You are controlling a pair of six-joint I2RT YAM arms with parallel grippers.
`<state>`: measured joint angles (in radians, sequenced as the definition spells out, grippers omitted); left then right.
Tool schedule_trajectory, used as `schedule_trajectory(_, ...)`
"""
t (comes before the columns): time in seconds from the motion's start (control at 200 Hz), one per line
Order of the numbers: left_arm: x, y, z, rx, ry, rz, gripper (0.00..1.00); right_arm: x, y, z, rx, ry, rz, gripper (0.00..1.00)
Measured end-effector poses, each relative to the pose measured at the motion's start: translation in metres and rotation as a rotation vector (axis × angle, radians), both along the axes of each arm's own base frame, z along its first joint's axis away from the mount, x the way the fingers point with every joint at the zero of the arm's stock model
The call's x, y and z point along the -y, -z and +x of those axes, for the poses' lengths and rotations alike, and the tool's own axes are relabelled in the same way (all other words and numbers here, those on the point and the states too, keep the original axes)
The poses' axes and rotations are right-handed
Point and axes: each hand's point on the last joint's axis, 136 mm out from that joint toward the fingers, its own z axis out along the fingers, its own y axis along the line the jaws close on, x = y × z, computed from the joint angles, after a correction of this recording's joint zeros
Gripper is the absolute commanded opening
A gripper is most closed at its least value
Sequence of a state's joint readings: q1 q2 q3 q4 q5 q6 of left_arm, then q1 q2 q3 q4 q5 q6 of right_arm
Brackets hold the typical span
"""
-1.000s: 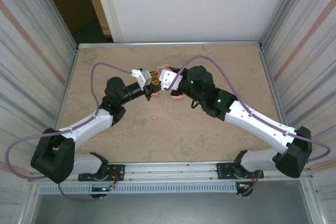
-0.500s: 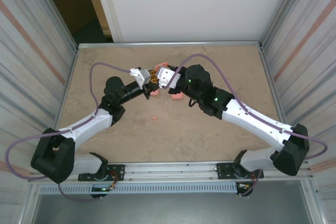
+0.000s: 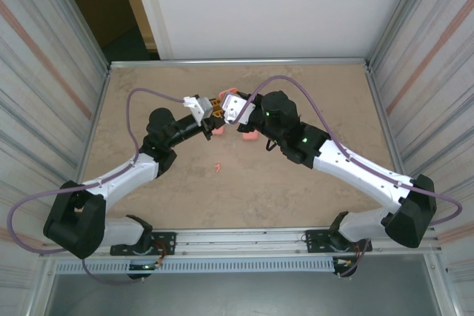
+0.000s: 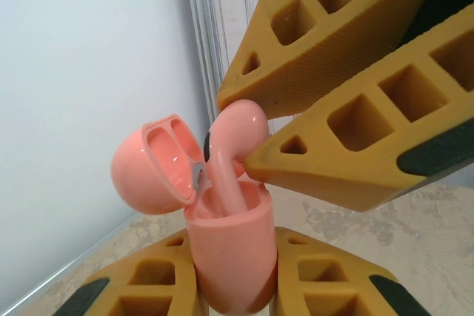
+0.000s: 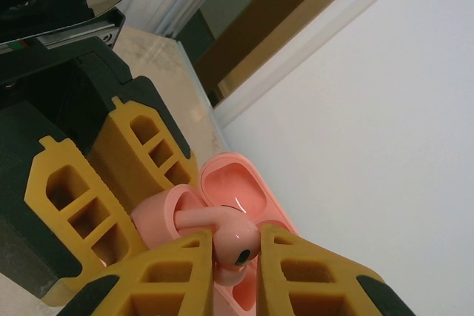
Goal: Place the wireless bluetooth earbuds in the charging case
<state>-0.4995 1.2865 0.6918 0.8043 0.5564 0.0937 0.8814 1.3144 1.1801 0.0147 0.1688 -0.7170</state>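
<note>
The left gripper [image 4: 231,277] is clamping the charging case [image 4: 231,246] by its body, lid [image 4: 152,172] swung open — presenting it to the right gripper [image 5: 235,246], which is pinching an earbud [image 4: 231,142] directly above the case, stem dipping inside.

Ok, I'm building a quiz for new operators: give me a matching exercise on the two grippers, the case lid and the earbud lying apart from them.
Column A
1 left gripper
2 right gripper
3 case lid
4 spare earbud

Column B
a lying on the table
b shut on the charging case
c shut on the partly inserted earbud
d hinged open

Pairs: 1-b, 2-c, 3-d, 4-a
</note>
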Motion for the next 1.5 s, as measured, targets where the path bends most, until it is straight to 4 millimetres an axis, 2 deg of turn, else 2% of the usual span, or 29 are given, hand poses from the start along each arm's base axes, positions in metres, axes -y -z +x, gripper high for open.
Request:
schedule_trajectory(0.546, 0.0, -0.001, 0.0, 0.015, -0.001, 0.007, 0.0, 0.002, -0.002, 0.002, 0.004, 0.018, 0.003, 0.17)
schedule_trajectory(0.892, 0.001, -0.002, 0.001, 0.023, 0.0, 0.009, 0.0, 0.001, -0.01, 0.001, 0.014, 0.012, 0.018, 0.17)
schedule_trajectory(1.503, 0.004, 0.004, 0.001, 0.002, 0.004, 0.025, 0.0, -0.001, 0.003, 0.002, -0.014, 0.008, -0.016, 0.18)
